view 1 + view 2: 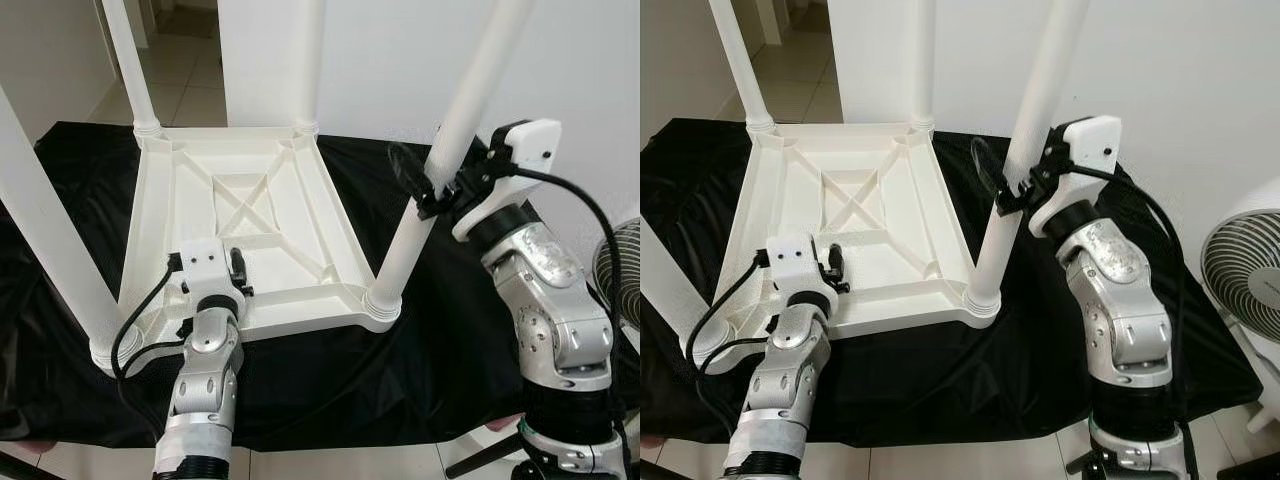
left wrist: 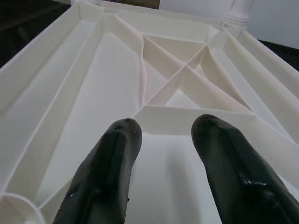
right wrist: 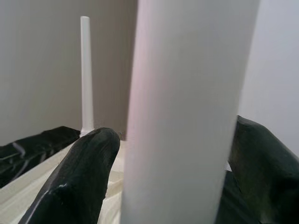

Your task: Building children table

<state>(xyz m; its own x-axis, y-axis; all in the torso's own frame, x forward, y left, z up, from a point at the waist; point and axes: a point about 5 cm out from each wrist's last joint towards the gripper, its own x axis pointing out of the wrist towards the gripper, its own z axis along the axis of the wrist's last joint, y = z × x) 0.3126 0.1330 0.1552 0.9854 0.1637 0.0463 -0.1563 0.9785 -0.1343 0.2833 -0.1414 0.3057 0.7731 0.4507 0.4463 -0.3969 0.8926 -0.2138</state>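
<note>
We are looking down at a white plastic children's table (image 1: 250,230) lying upside down on a black cloth (image 1: 440,330), its ribbed underside facing up and its four white legs standing upward from the corners. Our right gripper (image 1: 428,190) is reaching in from the right side, and its jaws are standing open around the near right leg (image 1: 440,175) partway up its height, with one black finger (image 3: 74,182) on each side of the white tube, as the right wrist view is showing. That leg is leaning slightly and its foot is sitting in the round socket (image 1: 382,305) at the tabletop's corner, below the jaws. Our left gripper (image 1: 238,270) is hovering over the near edge of the tabletop's underside, its jaws standing apart and holding nothing, the crossed ribs (image 2: 187,70) lying just ahead of the fingers (image 2: 112,163). The near left leg (image 1: 50,260) is rising to the left of these jaws. A white fan (image 1: 1250,290) is standing far to the right of the right arm.
</note>
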